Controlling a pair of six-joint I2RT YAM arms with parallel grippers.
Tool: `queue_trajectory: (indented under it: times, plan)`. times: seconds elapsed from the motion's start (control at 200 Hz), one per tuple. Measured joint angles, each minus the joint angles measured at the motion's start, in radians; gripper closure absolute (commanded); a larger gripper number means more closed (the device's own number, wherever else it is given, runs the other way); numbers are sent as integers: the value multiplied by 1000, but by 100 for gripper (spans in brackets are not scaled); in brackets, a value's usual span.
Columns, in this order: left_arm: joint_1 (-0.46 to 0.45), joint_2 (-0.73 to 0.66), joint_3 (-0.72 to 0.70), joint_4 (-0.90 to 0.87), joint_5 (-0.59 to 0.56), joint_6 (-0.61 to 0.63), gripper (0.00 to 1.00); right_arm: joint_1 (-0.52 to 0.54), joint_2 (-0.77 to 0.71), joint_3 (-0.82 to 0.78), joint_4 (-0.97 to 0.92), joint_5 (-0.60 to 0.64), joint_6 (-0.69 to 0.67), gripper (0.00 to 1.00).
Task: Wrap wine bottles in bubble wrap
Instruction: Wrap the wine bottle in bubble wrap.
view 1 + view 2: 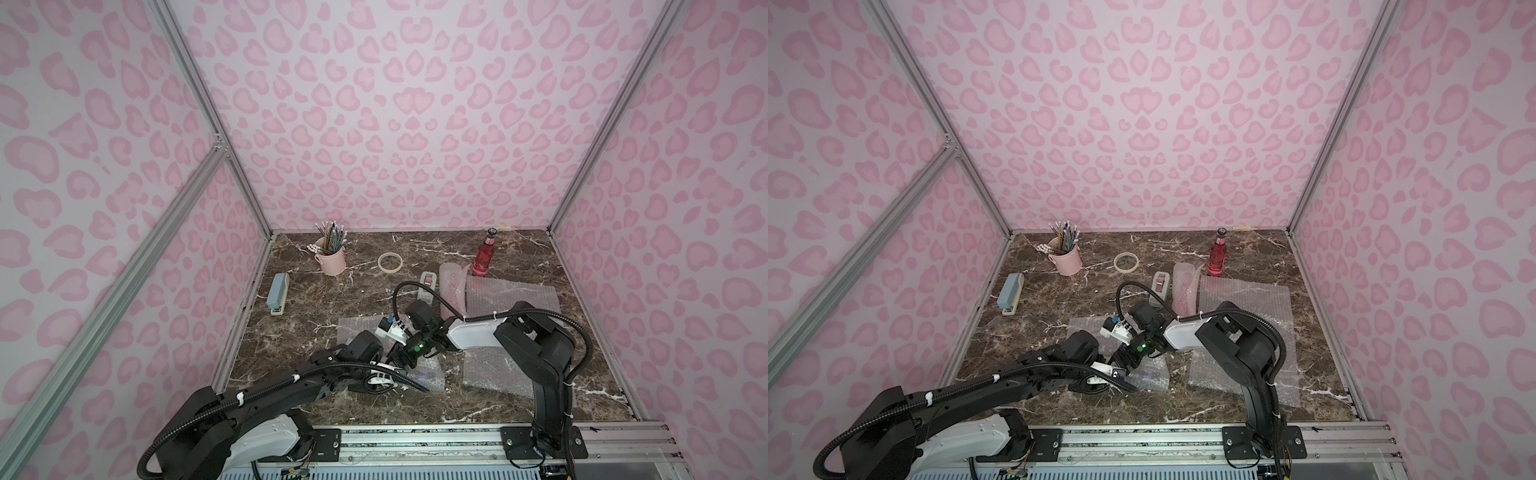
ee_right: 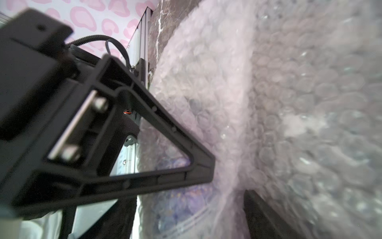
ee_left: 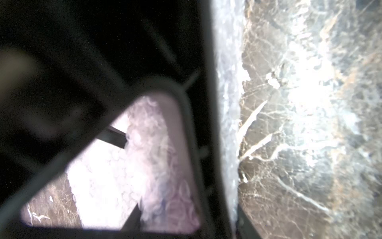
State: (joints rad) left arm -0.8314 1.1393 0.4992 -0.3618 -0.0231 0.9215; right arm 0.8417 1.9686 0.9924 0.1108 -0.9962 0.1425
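Low in the centre of both top views, the two arms are meeting over a sheet of bubble wrap (image 1: 353, 328) that is lying flat on the marble table (image 1: 299, 332). The left gripper (image 1: 409, 380) is pointing in from the lower left. Its wrist view is too blurred, so I cannot tell whether its jaws are parted or pinching. The right gripper (image 2: 229, 184) is leaning in from the right, its jaws standing wide apart astride a raised ridge of the wrap.

The dark purple bottle (image 2: 182, 207) is showing only as a purple patch with pale label lines through the plastic, right at the tips of both grippers. Neither arm is looking nearer to it. The arms and wrap are hiding its long axis, so the direction for rolling the wrap over it is not readable here.

Farther up and to the right, a spare sheet (image 1: 490, 370) is lying flat, then a rolled tube (image 1: 451, 291). The pink-red bottle (image 1: 482, 257) is standing upright at the table's upper right, well apart from both grippers.
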Motion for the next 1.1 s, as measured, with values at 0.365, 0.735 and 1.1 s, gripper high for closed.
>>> queue_trajectory:
  times: [0.365, 0.735, 1.1]
  plan:
    - [55, -13, -4, -60, -29, -54, 60, -40, -112, -74, -65, 80, -11, 13]
    - [76, -55, -14, -122, -55, -187, 59, -137, -226, -160, -126, 68, -89, 18]
    - [120, -60, -14, -128, -3, -272, 56, -101, -609, -403, 39, 360, -327, 15]
